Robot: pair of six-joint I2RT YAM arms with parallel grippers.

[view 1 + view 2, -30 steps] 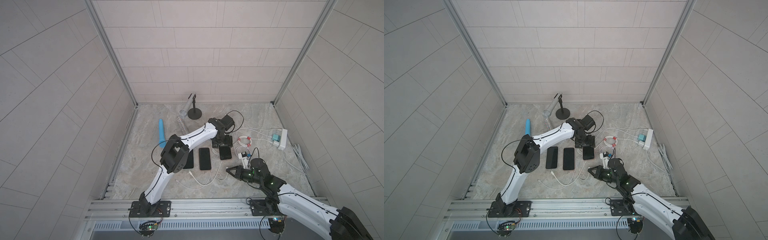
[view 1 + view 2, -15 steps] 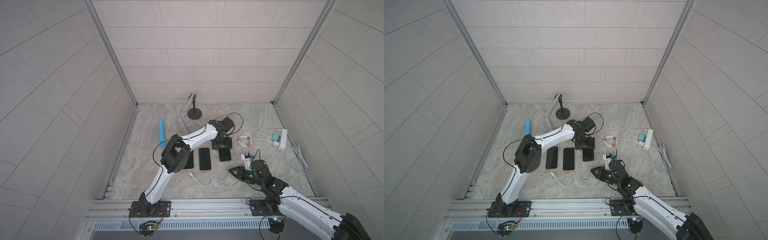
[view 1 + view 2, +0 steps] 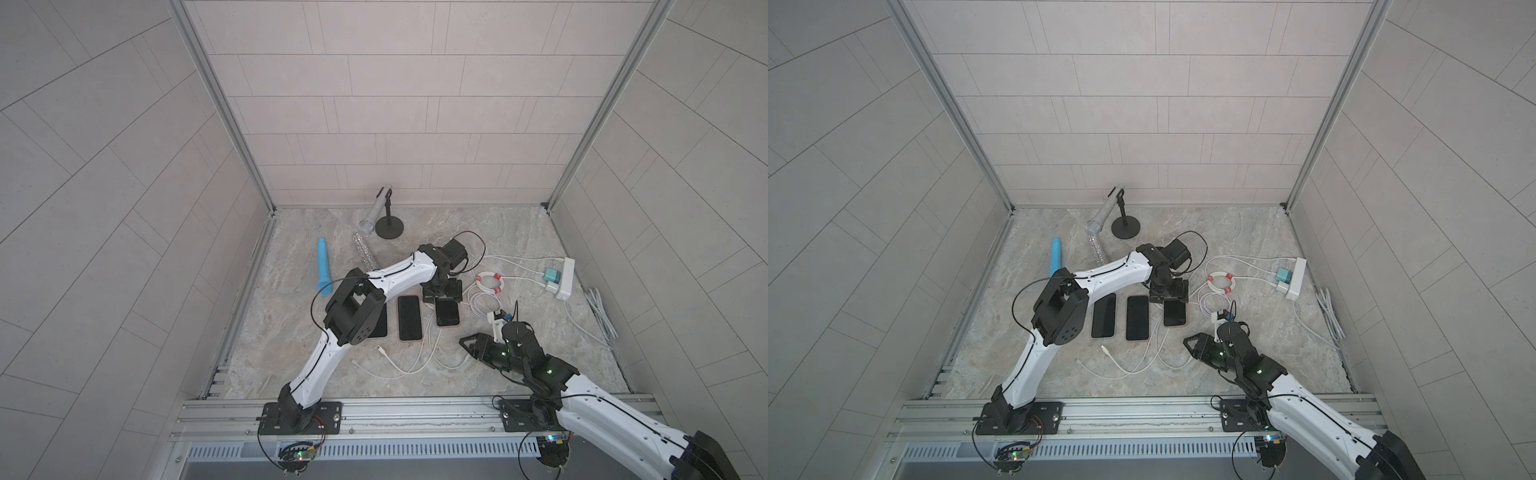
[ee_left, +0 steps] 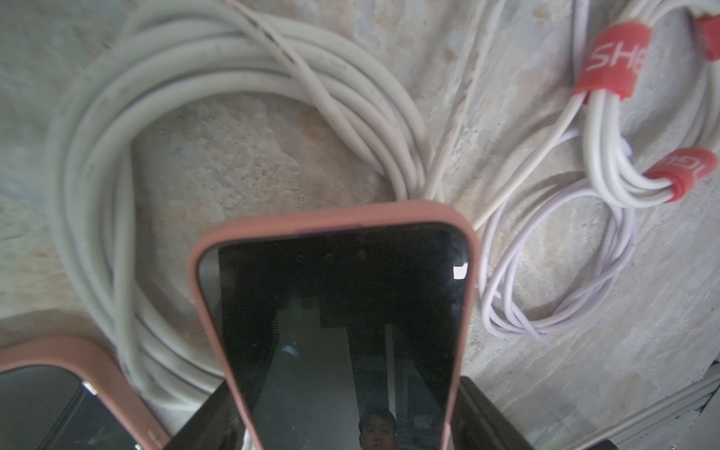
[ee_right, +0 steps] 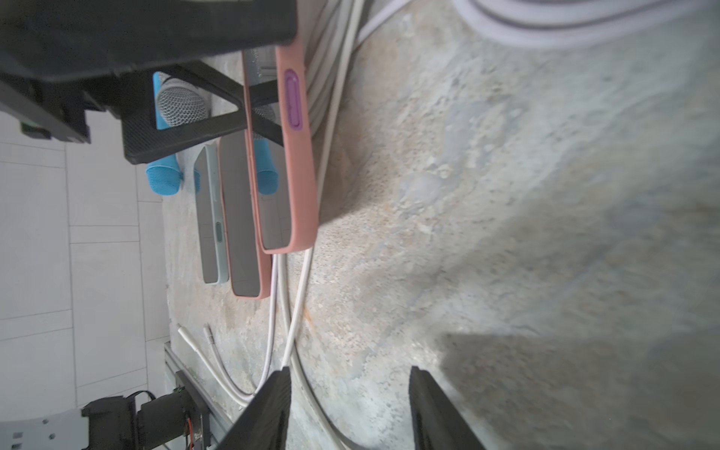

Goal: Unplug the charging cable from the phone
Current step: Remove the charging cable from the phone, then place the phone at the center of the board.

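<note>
The right end effector (image 5: 350,376) hovers over the tabletop (image 5: 506,233), released and empty, with the charging cable (image 5: 298,307) just beside it. Whether its plug sits in the phone (image 5: 300,187) lying flat beyond I cannot tell — if so, pinch the plug itself and pull straight along the phone, while the left end effector (image 3: 443,296), grasping its far end, holds firm.
</note>
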